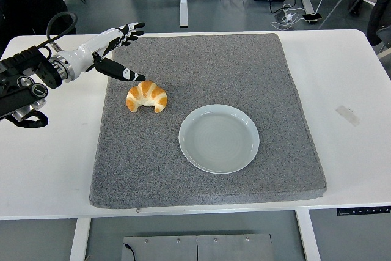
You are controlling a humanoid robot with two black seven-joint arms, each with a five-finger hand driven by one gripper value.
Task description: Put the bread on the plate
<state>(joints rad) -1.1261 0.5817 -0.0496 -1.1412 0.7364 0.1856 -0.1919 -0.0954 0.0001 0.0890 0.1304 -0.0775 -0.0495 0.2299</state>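
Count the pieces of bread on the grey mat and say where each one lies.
1. A single croissant lies on the left part of the grey mat, up and left of the empty plate, just below the left hand. Nothing seems hidden.

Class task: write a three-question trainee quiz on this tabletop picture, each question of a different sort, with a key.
1. True or false: the croissant lies on the plate.
2. Which is nearest the left robot hand? A plate, B croissant, C tape strip.
3. Fill in: croissant and plate both sit on a grey ____.

Key: 1 false, it lies left of the empty plate; 2 B; 3 mat.
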